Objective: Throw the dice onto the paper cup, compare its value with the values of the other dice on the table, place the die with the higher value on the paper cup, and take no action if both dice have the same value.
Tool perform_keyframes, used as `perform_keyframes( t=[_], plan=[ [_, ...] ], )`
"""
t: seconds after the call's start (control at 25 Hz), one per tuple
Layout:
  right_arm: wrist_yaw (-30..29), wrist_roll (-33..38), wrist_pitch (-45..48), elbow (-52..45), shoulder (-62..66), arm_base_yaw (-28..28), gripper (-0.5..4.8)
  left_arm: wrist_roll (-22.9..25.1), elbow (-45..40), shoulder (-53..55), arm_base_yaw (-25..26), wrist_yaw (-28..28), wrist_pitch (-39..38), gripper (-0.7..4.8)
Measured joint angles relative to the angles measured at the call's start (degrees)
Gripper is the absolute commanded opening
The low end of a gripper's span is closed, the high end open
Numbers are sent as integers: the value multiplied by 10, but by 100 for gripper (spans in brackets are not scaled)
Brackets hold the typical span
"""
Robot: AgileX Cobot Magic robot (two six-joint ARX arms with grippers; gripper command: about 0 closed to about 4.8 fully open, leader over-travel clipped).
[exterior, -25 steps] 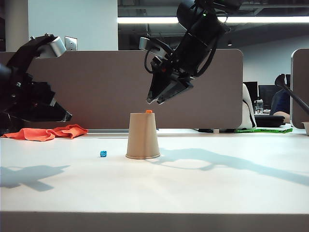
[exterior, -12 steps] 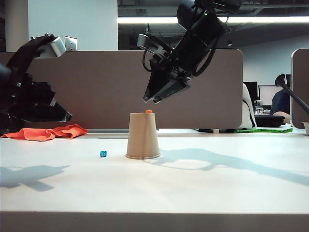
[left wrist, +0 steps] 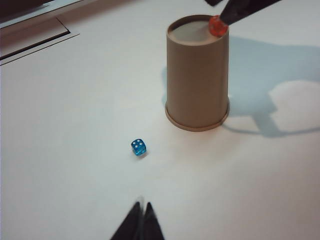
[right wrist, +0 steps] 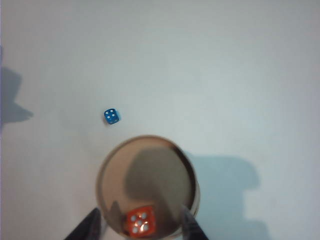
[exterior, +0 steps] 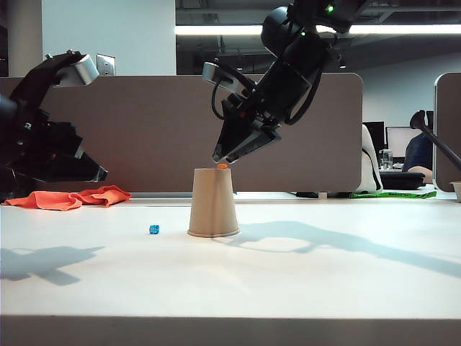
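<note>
The paper cup [exterior: 213, 205] stands upside down on the white table. The dice, a tiny orange cube [exterior: 222, 166], rests on the cup's upturned base near its edge, with several white pips facing up [right wrist: 139, 221]. My right gripper [right wrist: 139, 210] is open just above it, one finger on each side, and holds nothing. The other dice, a blue cube [exterior: 154, 229], lies on the table left of the cup [left wrist: 197, 85]. My left gripper [left wrist: 141, 205] is shut and empty, short of the blue cube [left wrist: 139, 147], which also shows in the right wrist view [right wrist: 112, 116].
An orange cloth [exterior: 68, 197] lies at the back left, below my left gripper [exterior: 97, 173]. A grey partition [exterior: 158, 130] runs behind the table. My right gripper [exterior: 220, 160] casts a long shadow on the tabletop right of the cup.
My right gripper has come down and a little to the left, closer to the orange cube on the cup. The left arm, the cup and both dice have not moved.
</note>
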Motion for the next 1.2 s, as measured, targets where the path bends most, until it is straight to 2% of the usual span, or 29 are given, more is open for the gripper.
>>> perform_keyframes(
  t=[0.36,0.56,0.72,0.84,1.2],
  plan=[
    [-1,0,15,1,16,0,207,0,0,0,0,0,0,-5],
    [-1,0,13,0,17,0,145,0,0,0,0,0,0,-5],
    [-1,0,13,0,17,0,143,0,0,0,0,0,0,-5],
    [-1,0,13,0,17,0,100,0,0,0,0,0,0,-5],
    [-1,0,14,0,17,0,92,0,0,0,0,0,0,-5]
  ],
)
